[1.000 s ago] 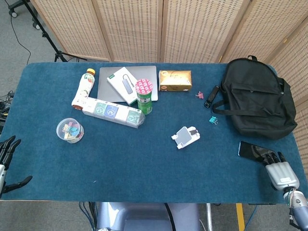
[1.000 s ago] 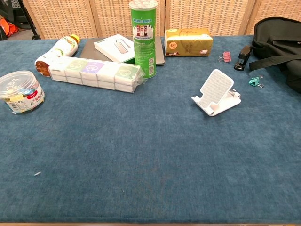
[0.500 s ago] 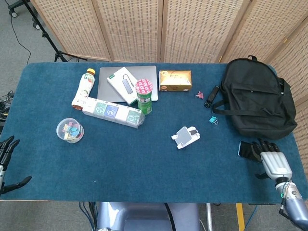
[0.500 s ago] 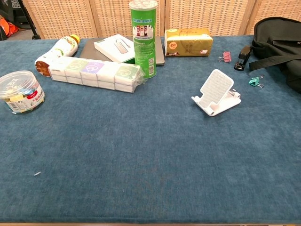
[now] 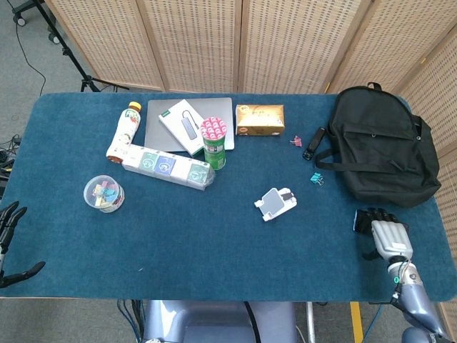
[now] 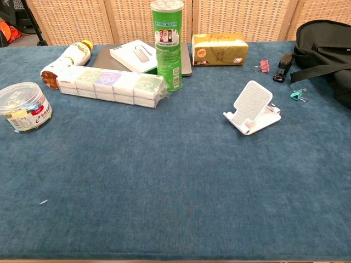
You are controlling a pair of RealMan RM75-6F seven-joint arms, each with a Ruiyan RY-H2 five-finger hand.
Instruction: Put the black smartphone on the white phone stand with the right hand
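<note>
Early stage: my right hand (image 5: 388, 236) sits over the phone (image 5: 359, 221) at the table's right edge, just below the backpack (image 5: 378, 146). Fingers lie across it, but I can't tell if they've closed on it. Phone not lifted. Stand (image 5: 275, 203) is empty, well apart mid-table. Left: grip, carry, place. Left hand (image 5: 10, 243) spread, idle

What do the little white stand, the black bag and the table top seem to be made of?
The white phone stand looks like matte moulded plastic, its backrest dotted with small holes. The black backpack appears to be soft woven fabric, slumped and creased, with zips and straps. The table is covered in blue, slightly fuzzy cloth, probably felt or carpet.
</note>
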